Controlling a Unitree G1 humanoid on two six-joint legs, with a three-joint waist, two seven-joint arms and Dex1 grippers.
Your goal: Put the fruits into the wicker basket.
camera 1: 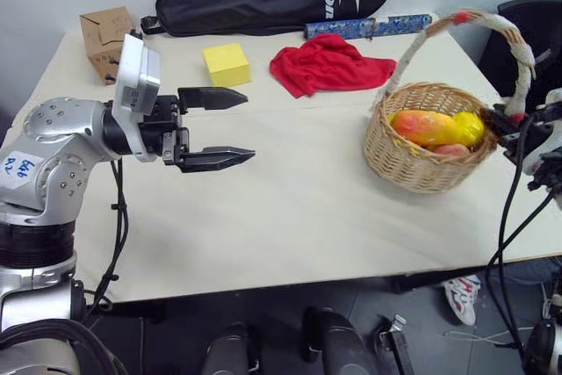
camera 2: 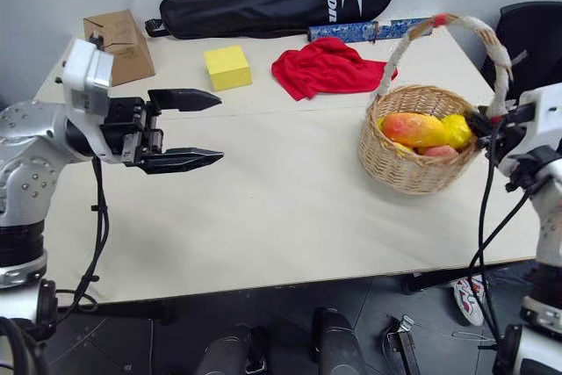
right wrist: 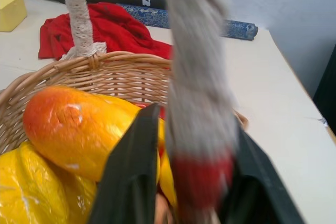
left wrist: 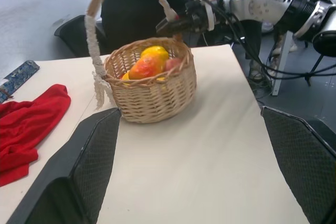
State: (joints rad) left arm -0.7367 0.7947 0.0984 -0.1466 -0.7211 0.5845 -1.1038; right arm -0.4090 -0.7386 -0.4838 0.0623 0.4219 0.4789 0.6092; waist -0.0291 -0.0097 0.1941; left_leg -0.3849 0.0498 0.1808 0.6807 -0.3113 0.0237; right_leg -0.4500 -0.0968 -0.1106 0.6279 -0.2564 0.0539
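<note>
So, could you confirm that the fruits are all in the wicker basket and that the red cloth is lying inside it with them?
Not quite. The fruits are in the wicker basket, but the red cloth is not. It lies on the table apart from the basket, beside the yellow cube block, as the left eye view shows.
</note>
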